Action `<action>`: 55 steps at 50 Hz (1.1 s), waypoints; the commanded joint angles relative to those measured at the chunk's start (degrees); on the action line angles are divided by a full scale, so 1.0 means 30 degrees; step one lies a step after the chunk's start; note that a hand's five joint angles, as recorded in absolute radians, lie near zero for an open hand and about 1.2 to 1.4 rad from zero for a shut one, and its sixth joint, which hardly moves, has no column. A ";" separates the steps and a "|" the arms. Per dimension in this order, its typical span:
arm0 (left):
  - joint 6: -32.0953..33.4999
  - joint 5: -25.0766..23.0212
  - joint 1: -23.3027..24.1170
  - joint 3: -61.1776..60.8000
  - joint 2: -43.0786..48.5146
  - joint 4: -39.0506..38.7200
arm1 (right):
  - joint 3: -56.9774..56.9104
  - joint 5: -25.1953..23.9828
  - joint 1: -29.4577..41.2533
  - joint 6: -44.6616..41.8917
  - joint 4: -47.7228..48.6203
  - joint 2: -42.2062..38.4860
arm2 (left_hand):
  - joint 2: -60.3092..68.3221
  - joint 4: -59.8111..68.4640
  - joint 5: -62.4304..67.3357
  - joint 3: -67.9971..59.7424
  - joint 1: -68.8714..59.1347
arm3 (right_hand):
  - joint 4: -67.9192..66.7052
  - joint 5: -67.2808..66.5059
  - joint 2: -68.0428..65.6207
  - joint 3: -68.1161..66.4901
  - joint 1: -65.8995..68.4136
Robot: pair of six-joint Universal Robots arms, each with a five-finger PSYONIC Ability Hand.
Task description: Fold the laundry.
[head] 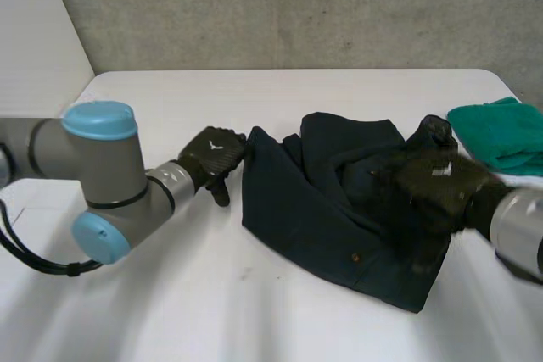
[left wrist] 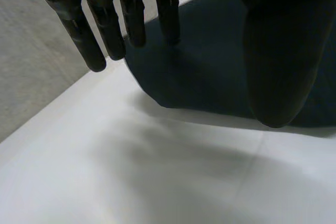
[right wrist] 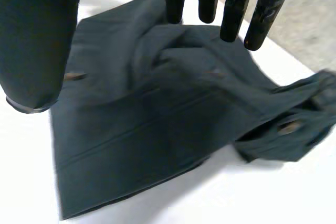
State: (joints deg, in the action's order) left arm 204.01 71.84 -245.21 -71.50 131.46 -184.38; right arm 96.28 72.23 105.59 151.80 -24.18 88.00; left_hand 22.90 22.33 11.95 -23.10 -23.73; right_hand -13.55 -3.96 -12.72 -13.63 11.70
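A dark blue buttoned garment [head: 314, 201] lies rumpled in the middle of the white surface [head: 254, 311]. The left hand [head: 212, 155] sits at its left edge, fingers straight and fingertips at the cloth's rim, thumb held apart. The right hand [head: 437, 186] is over the garment's right part, fingers straight and spread, pinching nothing. A green cloth [head: 501, 135] lies near the surface's right edge. Behind stands a grey concrete wall [head: 297, 6].
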 commanded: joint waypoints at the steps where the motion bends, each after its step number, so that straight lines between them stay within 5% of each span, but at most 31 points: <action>1: -0.0063 -0.0421 0.0670 0.0659 0.1298 -0.1234 | 0.3881 0.0094 0.0517 -0.0035 0.2901 0.0550 | 0.0482 0.0672 0.0797 -0.0414 -0.0205 | -0.1256 -0.1118 -0.1532 -0.1229 0.1874; 11: -0.0063 -0.0216 0.1578 0.2036 0.3084 -0.2114 | 0.5640 0.1292 0.1219 0.0229 0.6825 -0.1202 | 0.2106 0.2297 0.2421 -0.2039 -0.1830 | -0.1422 -0.1284 -0.1698 -0.1395 0.2040; 16: -0.0063 -0.0071 0.1872 0.2592 0.3846 -0.2144 | 0.5759 0.2319 0.1982 0.0229 0.8526 -0.2495 | 0.7859 0.8049 0.8174 -0.7792 -0.7582 | -0.5003 -0.4865 -0.5279 -0.4975 0.5621; 18: -0.0063 0.0017 0.1931 0.2681 0.3906 -0.2144 | 0.5788 0.2612 0.2099 0.0200 0.9083 -0.2788 | 1.1623 1.1814 1.1938 -1.1556 -1.1347 | -0.7800 -0.7662 -0.8076 -0.7773 0.8418; 20: -0.0063 0.0338 0.2076 0.2768 0.3848 -0.2202 | 0.5788 0.2877 0.2100 0.0083 0.9903 -0.3374 | 1.8490 1.8680 1.8805 -1.8422 -1.8213 | -1.5694 -1.5556 -1.5971 -1.5667 1.6312; 22: -0.0063 0.0777 0.2194 0.2769 0.3643 -0.2348 | 0.5526 0.3023 0.2129 -0.0034 1.0430 -0.3900 | 1.9034 1.9225 1.9349 -1.8967 -1.8758 | -2.2116 -2.1978 -2.2392 -2.2089 2.2734; 34: -0.0326 0.5377 0.2517 0.0722 -0.5014 -0.2906 | -0.0972 0.3112 0.2071 -0.0035 0.8475 0.0108 | 1.9034 1.9225 1.9349 -1.8967 -1.8758 | -2.2150 -2.2012 -2.2426 -2.2122 2.2768; 44: -0.0882 0.5380 0.2575 -0.0746 -1.1852 -0.2759 | -0.8735 0.3024 0.2188 0.0199 0.3438 0.0609 | 1.9034 1.9225 1.9349 -1.8967 -1.8758 | -2.2150 -2.2012 -2.2426 -2.2122 2.2768; 55: -0.1557 0.5409 0.2693 -0.1156 -1.6101 -0.0533 | -1.0325 0.2907 0.2333 0.0491 0.0941 0.0697 | 1.9034 1.9225 1.9349 -1.8967 -1.8758 | -2.2150 -2.2012 -2.2426 -2.2122 2.2768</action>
State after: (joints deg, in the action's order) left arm 199.81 88.01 -237.17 -74.44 88.41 -189.66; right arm 65.77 81.06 112.03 152.60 -19.05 89.98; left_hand 68.59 68.68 54.26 -68.03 -64.95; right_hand -68.01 -56.28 -67.28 -67.22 54.96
